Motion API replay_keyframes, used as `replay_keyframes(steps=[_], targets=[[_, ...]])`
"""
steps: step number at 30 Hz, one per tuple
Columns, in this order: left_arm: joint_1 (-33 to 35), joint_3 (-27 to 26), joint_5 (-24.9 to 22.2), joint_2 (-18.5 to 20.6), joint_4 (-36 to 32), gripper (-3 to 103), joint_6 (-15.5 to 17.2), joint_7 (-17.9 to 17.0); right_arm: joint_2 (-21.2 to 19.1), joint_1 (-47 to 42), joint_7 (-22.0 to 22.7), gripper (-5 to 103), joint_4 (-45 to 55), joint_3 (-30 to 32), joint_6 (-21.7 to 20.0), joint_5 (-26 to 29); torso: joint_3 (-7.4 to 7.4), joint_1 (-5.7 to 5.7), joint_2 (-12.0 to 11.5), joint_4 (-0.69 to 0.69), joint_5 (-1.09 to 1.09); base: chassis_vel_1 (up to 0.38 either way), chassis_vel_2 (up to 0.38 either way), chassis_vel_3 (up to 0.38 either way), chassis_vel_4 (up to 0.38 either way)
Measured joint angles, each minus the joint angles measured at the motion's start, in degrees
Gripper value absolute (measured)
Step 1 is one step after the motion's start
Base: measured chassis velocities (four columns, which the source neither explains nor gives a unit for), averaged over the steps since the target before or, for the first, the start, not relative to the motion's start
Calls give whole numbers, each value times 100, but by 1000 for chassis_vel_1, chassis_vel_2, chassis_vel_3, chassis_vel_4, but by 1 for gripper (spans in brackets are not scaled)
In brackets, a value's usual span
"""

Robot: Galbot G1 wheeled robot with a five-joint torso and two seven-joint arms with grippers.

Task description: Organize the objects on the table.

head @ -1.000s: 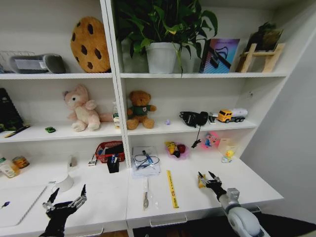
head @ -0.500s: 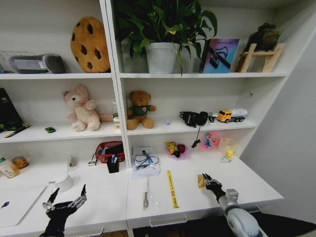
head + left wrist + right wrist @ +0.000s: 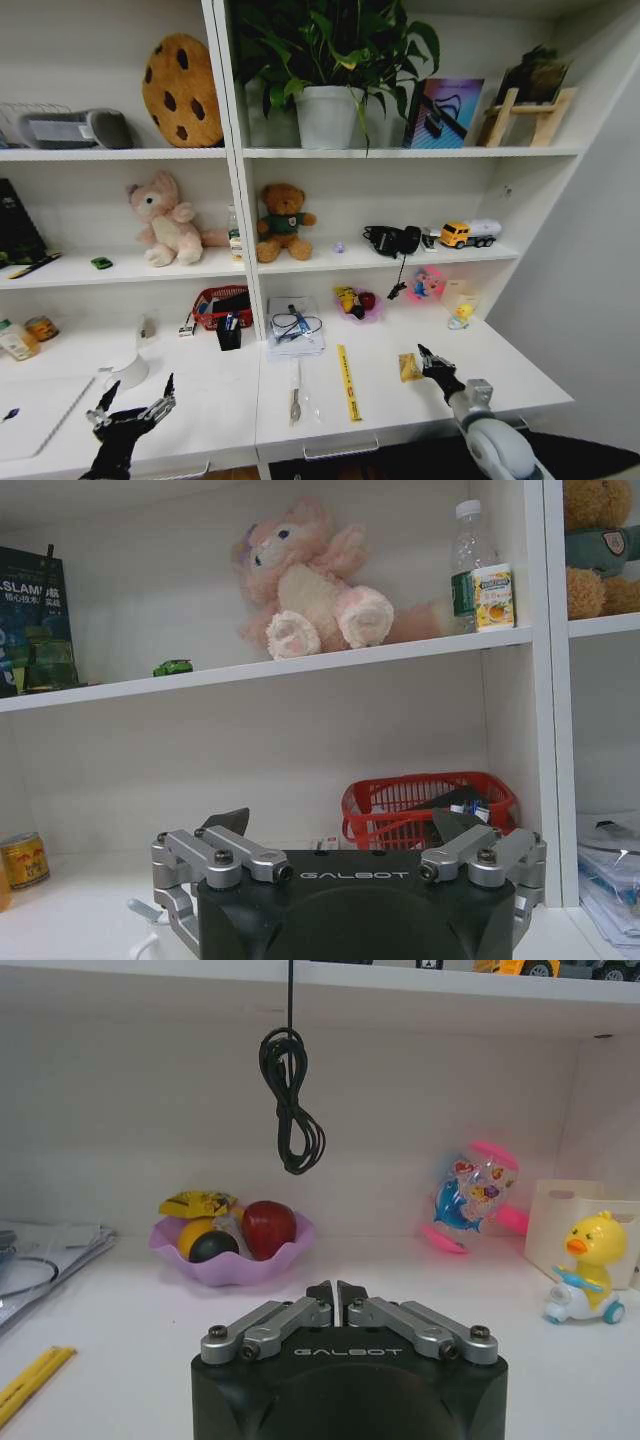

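Yellow-tan, a small packet point(image 3: 408, 367) lies on the white table point(image 3: 510, 372) just beside the right gripper point(image 3: 434, 361), on the side toward the robot's left; the jaws are pressed together and hold nothing. The left gripper point(image 3: 130, 405) hovers well above the table's left end, jaws spread wide and empty. A yellow ruler point(image 3: 347, 381) lies lengthwise front to back between the arms, nearer the right one. A tiny green toy car point(image 3: 101, 263) sits on the shelf above.

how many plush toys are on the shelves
3: a plush cookie on the top shelf, a pink plush on the middle shelf's left bay and a brown teddy bear in the next bay. Others may be hidden.
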Motion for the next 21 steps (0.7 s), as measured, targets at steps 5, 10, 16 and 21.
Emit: replay_keyframes(steps=[5,10,16,21], targets=[[0,0,0,0,-1,100,0,0,118,-450,-60,19,43,67,100,-253,-1,0,0,-2,1,0,0,0,0],[0,0,0,0,0,100,0,0,149,-335,-62,35,-115,-69,103,-331,-1,-1,0,-2,1,0,0,0,0],[0,0,0,0,0,100,0,0,109,-185,-43,51,-192,-150,78,-329,0,0,0,0,0,0,0,0,0],[0,0,0,0,0,100,0,0,-89,245,59,52,-414,-537,-358,-119,0,0,0,-1,1,0,0,0,0]])
